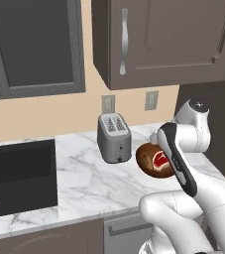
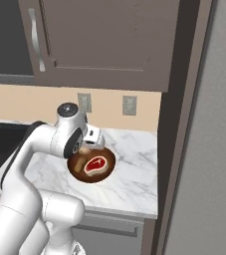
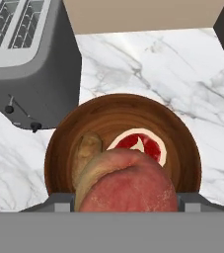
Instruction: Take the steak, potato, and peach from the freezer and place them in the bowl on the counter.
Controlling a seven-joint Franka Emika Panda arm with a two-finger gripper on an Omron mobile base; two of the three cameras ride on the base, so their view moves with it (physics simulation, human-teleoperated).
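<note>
Arm reached out over the counter (image 1: 84, 168), hand poised directly above the bowl (image 3: 64, 148); bowl sat on the marble just beside the toaster (image 1: 114, 136), near the back wall with its two outlets (image 2: 129, 105). Steak (image 3: 139, 144) lay flat in the bowl, bone mark up; potato (image 3: 86, 150) rested beside it toward the toaster side, touching or nearly touching the steak, could not tell which. Peach (image 3: 128, 185) was held in the jaws, which stood part-open around it, closed on its sides; from the hand camera it hung above the bowl's near half, hiding part of the potato and the steak's near edge; the fingers themselves were visible on either side of the fruit. Gripper (image 2: 92, 142) was partly screened by the wrist in the right base view. Judged this the last step: two of three items already in, third carried over the target. Next move seemed to call for a short lowering, then opening the jaws so the peach drops inside the rim; being round, it might roll, though the bowl's wall should catch it. Freezer stood to the right.
</note>
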